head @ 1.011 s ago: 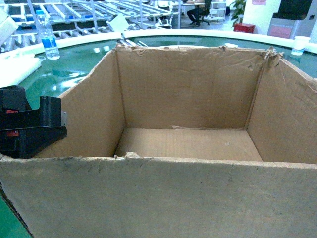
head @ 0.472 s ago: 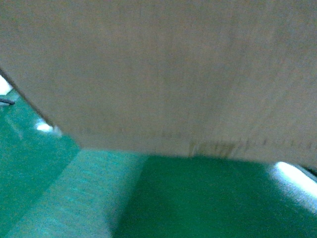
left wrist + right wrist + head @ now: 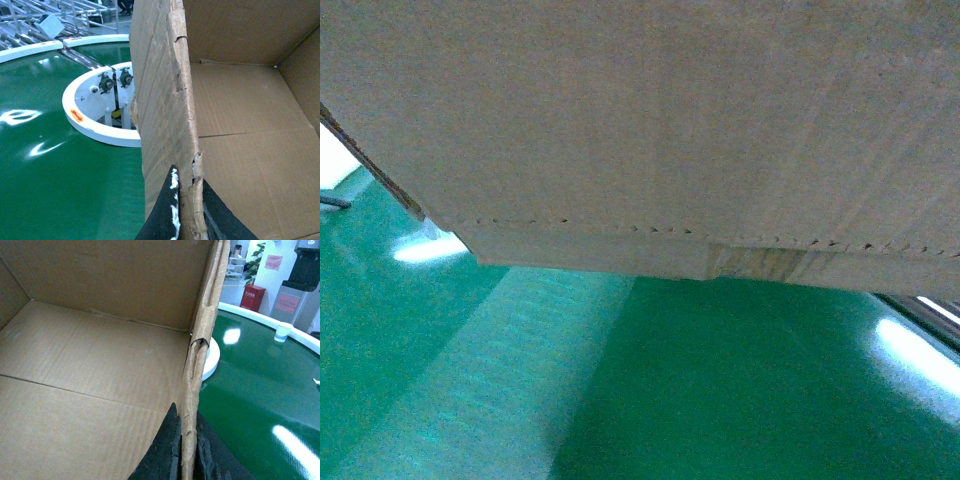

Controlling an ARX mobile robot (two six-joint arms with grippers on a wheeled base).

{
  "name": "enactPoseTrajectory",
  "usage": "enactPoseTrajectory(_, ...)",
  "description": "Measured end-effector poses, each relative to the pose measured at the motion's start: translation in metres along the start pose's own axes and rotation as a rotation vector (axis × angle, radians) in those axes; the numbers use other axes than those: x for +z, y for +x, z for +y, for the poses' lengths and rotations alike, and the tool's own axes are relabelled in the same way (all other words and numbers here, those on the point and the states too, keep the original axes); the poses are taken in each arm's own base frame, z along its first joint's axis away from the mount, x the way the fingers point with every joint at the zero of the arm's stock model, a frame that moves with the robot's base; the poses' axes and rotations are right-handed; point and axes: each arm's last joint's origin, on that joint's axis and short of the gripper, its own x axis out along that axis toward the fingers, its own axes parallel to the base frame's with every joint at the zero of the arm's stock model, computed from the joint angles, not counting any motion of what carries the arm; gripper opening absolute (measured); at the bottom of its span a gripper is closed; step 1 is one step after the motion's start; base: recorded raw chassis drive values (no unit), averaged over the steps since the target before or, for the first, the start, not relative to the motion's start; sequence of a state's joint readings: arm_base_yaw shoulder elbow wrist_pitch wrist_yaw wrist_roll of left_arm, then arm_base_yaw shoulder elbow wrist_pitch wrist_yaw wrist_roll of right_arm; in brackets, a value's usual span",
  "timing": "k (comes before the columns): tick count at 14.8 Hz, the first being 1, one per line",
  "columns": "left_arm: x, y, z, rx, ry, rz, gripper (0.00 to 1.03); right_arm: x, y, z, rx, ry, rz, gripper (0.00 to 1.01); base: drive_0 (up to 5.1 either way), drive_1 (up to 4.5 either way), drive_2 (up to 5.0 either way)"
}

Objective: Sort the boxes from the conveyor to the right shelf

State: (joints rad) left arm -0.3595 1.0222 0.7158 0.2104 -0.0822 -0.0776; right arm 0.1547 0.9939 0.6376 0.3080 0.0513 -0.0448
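Filling the top of the head view, the cardboard box (image 3: 650, 120) hangs above the glossy green conveyor (image 3: 720, 390), its bottom edge clear of the surface. The left gripper (image 3: 187, 210) is clamped on the box's torn left wall, one black finger on each face, near the conveyor's white inner rim (image 3: 95, 127). The right gripper (image 3: 187, 455) pinches the right wall likewise, a paper cup (image 3: 283, 331) far behind.

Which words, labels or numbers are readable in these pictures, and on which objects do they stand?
None can be read.
Pink sign on the far wall: too blurred.
Pink panel on the grey machine: too blurred.
Cardboard box: no print visible.
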Motion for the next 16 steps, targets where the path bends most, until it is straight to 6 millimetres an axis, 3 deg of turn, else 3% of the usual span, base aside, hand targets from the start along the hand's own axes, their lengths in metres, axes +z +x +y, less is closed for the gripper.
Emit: enactPoseTrajectory(16,0.0006,-0.0008,0.0000,0.000,0.004,-0.003,0.02,0.0013,-0.0014,-0.0001,0.000,0.000,-0.005,0.03,0.0,-4.03,4.1)
